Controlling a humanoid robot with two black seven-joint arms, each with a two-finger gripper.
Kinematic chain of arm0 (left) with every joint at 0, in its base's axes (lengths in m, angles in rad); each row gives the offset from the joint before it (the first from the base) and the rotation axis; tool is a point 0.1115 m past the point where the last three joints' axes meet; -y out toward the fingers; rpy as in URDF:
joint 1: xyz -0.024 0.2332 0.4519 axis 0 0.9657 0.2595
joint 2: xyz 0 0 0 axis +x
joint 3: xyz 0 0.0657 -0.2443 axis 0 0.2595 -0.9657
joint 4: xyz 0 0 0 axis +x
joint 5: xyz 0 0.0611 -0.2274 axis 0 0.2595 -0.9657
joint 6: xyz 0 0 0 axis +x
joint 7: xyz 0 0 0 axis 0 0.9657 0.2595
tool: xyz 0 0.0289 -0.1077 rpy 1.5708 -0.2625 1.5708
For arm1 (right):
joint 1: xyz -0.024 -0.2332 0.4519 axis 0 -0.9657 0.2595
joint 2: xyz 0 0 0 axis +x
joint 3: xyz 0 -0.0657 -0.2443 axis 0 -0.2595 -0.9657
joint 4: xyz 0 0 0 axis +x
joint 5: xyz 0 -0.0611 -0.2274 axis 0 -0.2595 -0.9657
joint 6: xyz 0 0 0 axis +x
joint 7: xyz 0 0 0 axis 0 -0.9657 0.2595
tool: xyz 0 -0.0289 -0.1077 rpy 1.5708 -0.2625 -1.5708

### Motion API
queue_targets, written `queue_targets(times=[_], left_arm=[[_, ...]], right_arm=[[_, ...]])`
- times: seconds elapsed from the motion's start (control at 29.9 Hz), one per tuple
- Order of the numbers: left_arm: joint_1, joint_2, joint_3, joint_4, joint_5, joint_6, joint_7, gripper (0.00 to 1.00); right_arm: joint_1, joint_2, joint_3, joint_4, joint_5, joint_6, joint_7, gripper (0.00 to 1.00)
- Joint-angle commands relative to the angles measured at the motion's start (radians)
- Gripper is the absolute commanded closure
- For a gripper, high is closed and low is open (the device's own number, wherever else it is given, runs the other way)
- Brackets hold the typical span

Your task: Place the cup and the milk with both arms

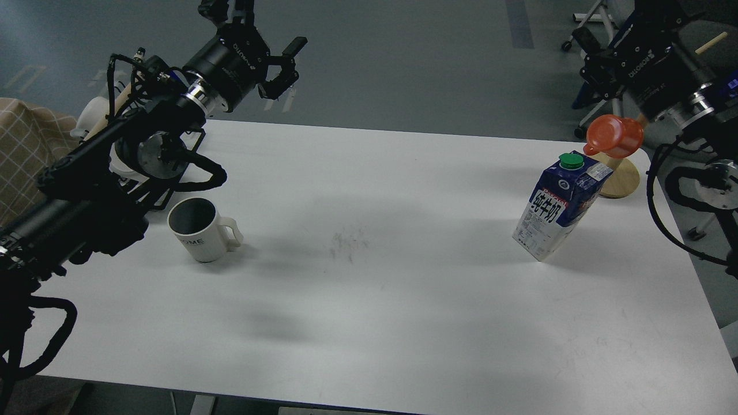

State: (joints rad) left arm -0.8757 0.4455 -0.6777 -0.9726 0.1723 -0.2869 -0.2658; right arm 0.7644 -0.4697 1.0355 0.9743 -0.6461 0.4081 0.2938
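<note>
While both arms hang above the white surface (369, 230), you see the left gripper (285, 66) raised past the far left edge, its two fingers spread apart and holding nothing. "ROBOTIQ" is printed in white on its black body. The cup (202, 229) stands upright on the surface well below and nearer to you than that gripper, close beside the left forearm, apart from the fingers. Its handle points right, its inside is dark grey, and grey letters reading "ME" show on its white wall.

Your right gripper (588, 49) sits at the top right corner, off the surface; it is dark and seen from the side, its fingers spread apart and holding nothing. The same "ROBOTIQ" lettering shows on its wrist. The milk (558, 207) stands on the surface below and to the left of that gripper, well apart from it, with a green screw cap (572, 160) on top. Its front carries large blue Chinese characters "纯牛奶" under a red band with white writing too small to read. Just behind the carton, an orange cup (616, 136) hangs on a wooden stand (620, 180).
</note>
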Motion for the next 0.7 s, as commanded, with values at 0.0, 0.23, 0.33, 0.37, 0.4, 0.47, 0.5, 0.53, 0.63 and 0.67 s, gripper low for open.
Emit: queue_targets(times=[0.0, 0.23, 0.33, 0.37, 0.4, 0.47, 0.5, 0.53, 0.63, 0.67], left_arm=[[-0.008, -0.011, 0.009, 0.014, 0.016, 0.003, -0.015, 0.01], [-0.012, -0.004, 0.000, 0.034, 0.050, 0.003, 0.003, 0.01], [-0.014, -0.001, -0.003, 0.043, 0.041, -0.006, 0.003, 0.01], [-0.014, -0.001, -0.003, 0.046, 0.041, -0.015, 0.003, 0.01], [-0.012, -0.001, -0.003, 0.049, 0.039, -0.043, 0.003, 0.01], [-0.014, -0.002, -0.006, 0.075, 0.035, -0.066, 0.002, 0.01], [-0.017, -0.007, -0.008, 0.093, 0.035, -0.067, 0.003, 0.01], [-0.029, -0.010, -0.014, 0.112, 0.035, -0.066, 0.005, 0.01], [-0.054, -0.008, -0.011, 0.127, 0.048, -0.069, 0.005, 0.01], [-0.058, -0.007, -0.008, 0.127, 0.052, -0.072, 0.005, 0.01]], right_arm=[[0.001, -0.001, 0.000, -0.002, 0.002, 0.027, -0.007, 0.00], [0.009, -0.001, 0.003, -0.002, 0.000, 0.012, -0.015, 0.00], [0.013, -0.001, 0.011, -0.002, 0.002, 0.012, -0.015, 0.00], [0.013, -0.001, 0.012, -0.002, 0.002, 0.011, -0.015, 0.00], [0.015, 0.000, 0.017, -0.002, 0.002, 0.009, -0.015, 0.00], [0.015, 0.006, 0.017, 0.001, 0.002, -0.020, -0.013, 0.00], [0.015, 0.006, 0.018, 0.004, 0.002, -0.034, -0.015, 0.00], [0.015, 0.008, 0.017, 0.007, 0.002, -0.061, -0.015, 0.00], [0.015, -0.001, 0.011, 0.012, 0.002, -0.069, -0.015, 0.00], [0.015, -0.001, 0.009, 0.012, 0.000, -0.069, -0.015, 0.00]])
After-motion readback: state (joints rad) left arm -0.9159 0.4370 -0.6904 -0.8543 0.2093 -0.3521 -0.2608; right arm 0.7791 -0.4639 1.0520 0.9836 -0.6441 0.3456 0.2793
